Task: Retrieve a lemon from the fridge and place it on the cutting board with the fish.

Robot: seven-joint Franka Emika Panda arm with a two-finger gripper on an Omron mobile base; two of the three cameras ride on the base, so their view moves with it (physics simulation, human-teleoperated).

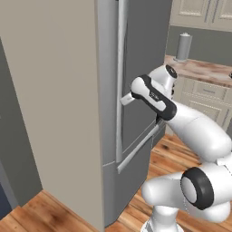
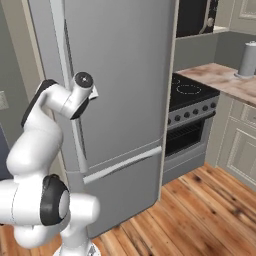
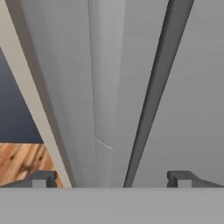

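Note:
The tall light-grey fridge [image 1: 142, 45] [image 2: 125, 75] stands with its doors shut, so the lemon inside is hidden. Its long vertical handle [image 1: 120, 68] [image 2: 62, 50] runs down the door's left side. My gripper [image 1: 127, 97] [image 2: 92, 92] is open and pressed up close to that handle at mid height. In the hand view the handle [image 3: 107, 87] runs between the two spread fingertips, with the gripper [image 3: 111, 179] straddling it and not closed on it. The cutting board and the fish are out of view.
A beige side panel [image 1: 50, 90] flanks the fridge on the left. The lower drawer's slanted bar [image 1: 138, 149] [image 2: 122, 165] sits below the gripper. To the right are a black stove [image 2: 192, 92], a marbled counter [image 2: 225, 80] and a grey cylinder [image 1: 183, 46] [image 2: 247, 59].

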